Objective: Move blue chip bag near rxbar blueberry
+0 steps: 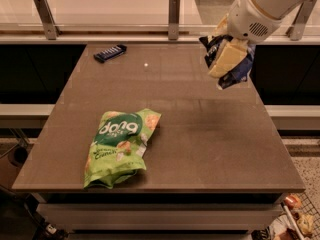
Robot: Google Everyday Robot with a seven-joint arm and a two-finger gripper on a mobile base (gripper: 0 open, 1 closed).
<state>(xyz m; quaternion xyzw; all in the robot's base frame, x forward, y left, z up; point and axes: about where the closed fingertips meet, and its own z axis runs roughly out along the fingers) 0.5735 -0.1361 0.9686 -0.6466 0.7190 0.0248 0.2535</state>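
Observation:
My gripper hangs from the white arm at the upper right, above the table's right part. It is shut on the blue chip bag, a dark navy wrinkled foil bag that is lifted off the table and partly hidden behind the pale fingers. The rxbar blueberry, a small flat dark blue bar, lies at the far left corner of the brown table, well to the left of the gripper.
A large bright green snack bag lies on the table's front left. A glass rail with metal posts runs along the table's far edge. Some items sit in a wire basket at the bottom right.

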